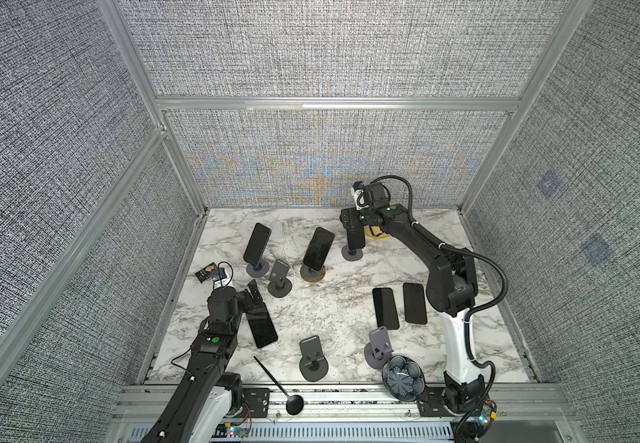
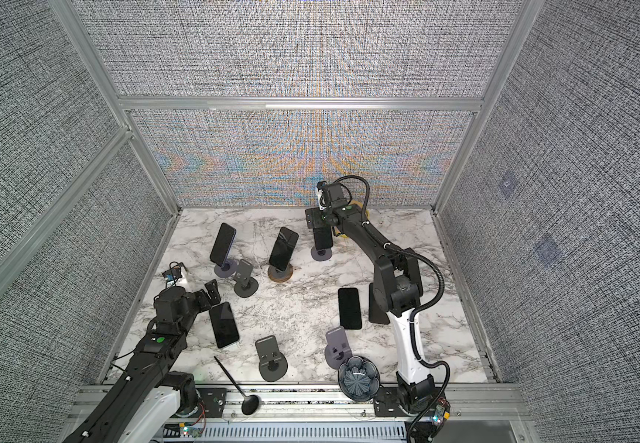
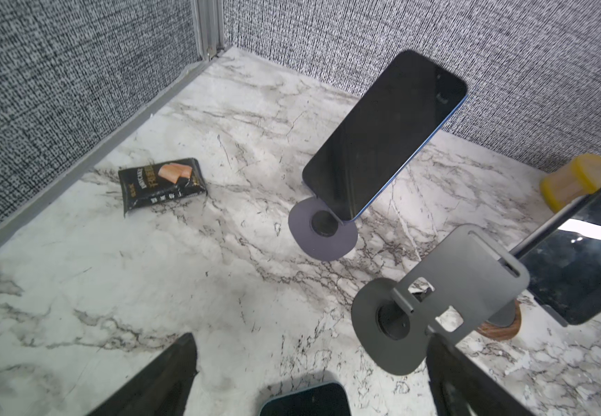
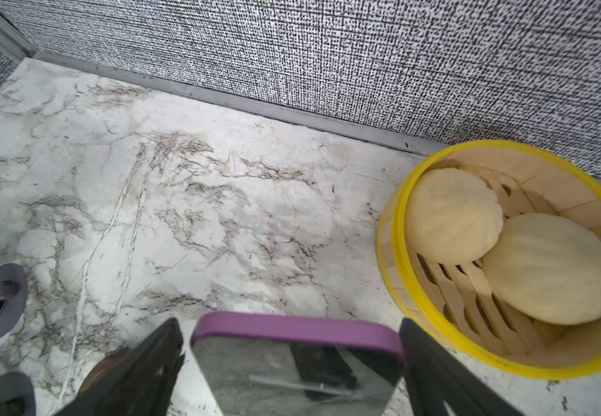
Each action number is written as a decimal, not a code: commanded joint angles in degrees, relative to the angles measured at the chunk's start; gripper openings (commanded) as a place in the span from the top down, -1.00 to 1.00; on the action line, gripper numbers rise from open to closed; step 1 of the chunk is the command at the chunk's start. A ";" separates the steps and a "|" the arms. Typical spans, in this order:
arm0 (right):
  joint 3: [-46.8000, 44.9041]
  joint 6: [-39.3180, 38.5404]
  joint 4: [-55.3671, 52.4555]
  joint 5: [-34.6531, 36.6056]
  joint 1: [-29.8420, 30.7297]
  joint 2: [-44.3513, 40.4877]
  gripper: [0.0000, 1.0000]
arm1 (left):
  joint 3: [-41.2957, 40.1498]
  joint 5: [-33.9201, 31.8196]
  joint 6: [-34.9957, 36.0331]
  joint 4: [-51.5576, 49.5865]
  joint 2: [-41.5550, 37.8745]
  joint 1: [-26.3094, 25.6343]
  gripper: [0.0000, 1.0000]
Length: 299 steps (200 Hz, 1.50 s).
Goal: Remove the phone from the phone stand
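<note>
A purple-edged phone leans on a grey phone stand at the back right. My right gripper straddles its top end. One finger touches its side and a narrow gap shows at the other. In both top views this gripper covers only the top end of that phone. Two more phones rest on stands further left. My left gripper is open and empty, just past the end of a phone lying flat.
Three empty stands and three flat phones lie about the table. A yellow steamer basket sits close beside the right gripper. A snack packet, blue bowl and black ladle lie near the edges.
</note>
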 commanded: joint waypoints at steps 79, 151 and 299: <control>4.85 -0.61 -3.66 3.28 0.93 3.54 -0.64 | -2.85 1.44 -0.16 9.13 2.05 0.03 -0.99; 4.04 -0.09 -3.67 2.93 0.99 0.60 -0.45 | -6.29 -0.33 -2.29 12.43 0.85 0.02 -0.99; -15.57 2.23 -6.21 1.54 -0.40 -20.18 -0.41 | -5.80 -2.17 -4.70 13.71 5.48 0.02 -0.99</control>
